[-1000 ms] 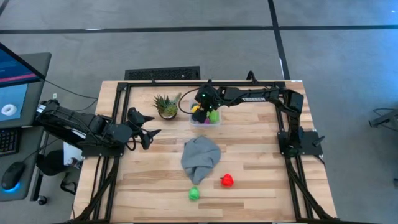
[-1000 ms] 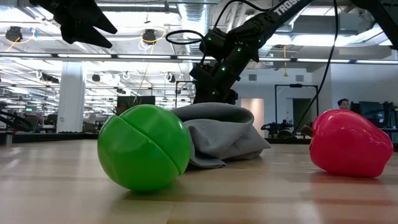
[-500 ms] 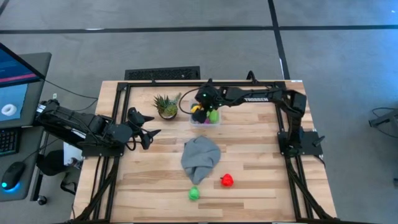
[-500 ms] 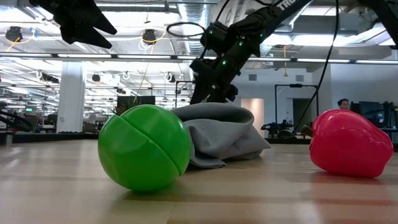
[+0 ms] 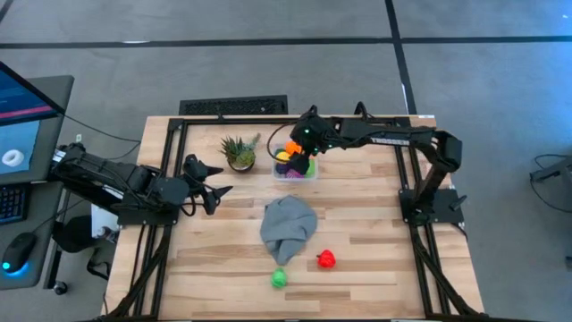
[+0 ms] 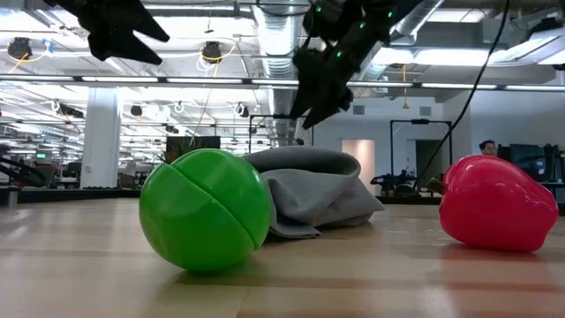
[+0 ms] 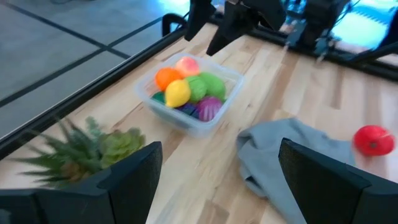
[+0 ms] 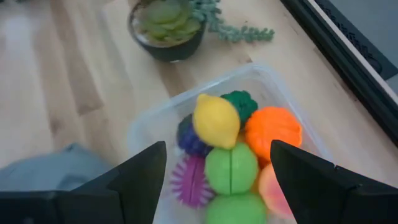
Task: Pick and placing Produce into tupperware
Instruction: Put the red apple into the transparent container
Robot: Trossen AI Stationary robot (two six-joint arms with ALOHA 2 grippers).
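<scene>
Across the wooden table [image 5: 357, 268], largest first: 2 dark arms reaching in, 1 from each side. Toward the near middle, a crumpled grey cloth [image 5: 289, 225], lying between the tub and the 2 loose toys. At the far edge, a clear square tub [image 5: 296, 169] heaped with toy produce: yellow lemon [image 8: 216, 121], orange pumpkin-like piece [image 8: 272, 129], split green ball [image 8: 231, 168], purple spiky piece [image 8: 190, 178], dark green piece [image 8: 237, 102], pinkish piece [image 7: 187, 65] at the edge. Just beside the tub, on the left arm's side, a small potted plant [image 5: 239, 150] with spiky green leaves.

Above the tub, raised clear of the produce, the right gripper [image 5: 300, 157]: fingers apart, nothing between them, both dark fingers [image 8: 138, 177] framing the filled tub in the right wrist view. High in the low view too, hanging over the cloth.

Off to the left side of the table, well apart from the tub, the left gripper [image 5: 214, 190]: fingers spread wide, empty, pointed toward the table's middle.

Near the front edge, beyond the cloth from the tub, 2 toys outside the tub: a red piece [image 5: 326, 259] and a green ball [image 5: 279, 278] with a seam across it, near each other but not touching. Close and large in the low view, green on 1 side of the cloth, red on the other.
</scene>
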